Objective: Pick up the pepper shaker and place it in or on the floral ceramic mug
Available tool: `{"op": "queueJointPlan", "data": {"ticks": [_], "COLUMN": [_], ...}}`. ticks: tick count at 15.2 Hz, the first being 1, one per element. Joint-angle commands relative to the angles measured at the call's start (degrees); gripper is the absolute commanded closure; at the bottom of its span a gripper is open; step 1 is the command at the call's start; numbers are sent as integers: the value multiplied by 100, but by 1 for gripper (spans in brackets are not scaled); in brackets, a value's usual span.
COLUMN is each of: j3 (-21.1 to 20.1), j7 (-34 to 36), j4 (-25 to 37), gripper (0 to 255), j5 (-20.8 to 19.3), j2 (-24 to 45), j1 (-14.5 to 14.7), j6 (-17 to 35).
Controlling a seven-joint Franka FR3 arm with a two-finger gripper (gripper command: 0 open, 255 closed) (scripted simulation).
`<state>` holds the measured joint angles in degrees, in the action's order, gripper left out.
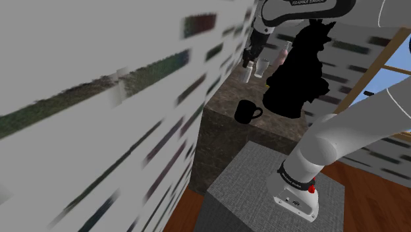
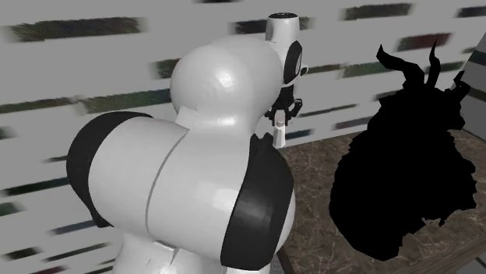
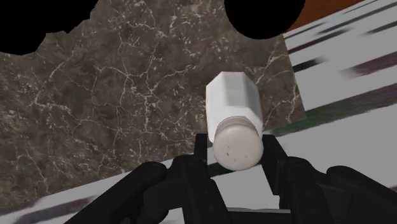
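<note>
The black two-finger gripper (image 3: 236, 151) has its jaws clamped on a white faceted pepper shaker (image 3: 233, 105) near its perforated cap. A dark veined stone counter (image 3: 127, 95) lies beneath it.

**Around the counter, apart from the job**

I see a dark marbled counter (image 3: 127, 95) set against a white wall (image 1: 99, 132) smeared with dark streaks. A jagged, pure black shape (image 2: 405, 171) sits on the counter. Near it in the shoulder view stand a pale tumbler (image 1: 263, 66) and something pinkish (image 1: 284, 54) that I can't identify. Wooden floor (image 1: 188, 205) shows below, and a wood-framed window (image 1: 394, 68) at that view's right.
</note>
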<state>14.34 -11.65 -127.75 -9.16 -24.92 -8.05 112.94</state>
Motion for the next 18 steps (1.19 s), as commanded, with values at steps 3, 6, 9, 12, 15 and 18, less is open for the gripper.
{"op": "queueJointPlan", "data": {"ticks": [3,6,9,12,15,18], "j3": [-154,-267,-243,-216,-186,-155], "j7": [107,143,158,175,191,208], "j4": [-628,-1027,-1271,-1508,-1737,-1958], "gripper": [255,255,255,255,255,255], "j5": [-142,-196,-224,-255,-288,-322], "j2": [-1001,-1765,-1788,-1801,-1800,-1787], "j1": [-112,-205,-222,-237,-252,-267], "j6": [-381,-754,-534,-310,-81,153]}}
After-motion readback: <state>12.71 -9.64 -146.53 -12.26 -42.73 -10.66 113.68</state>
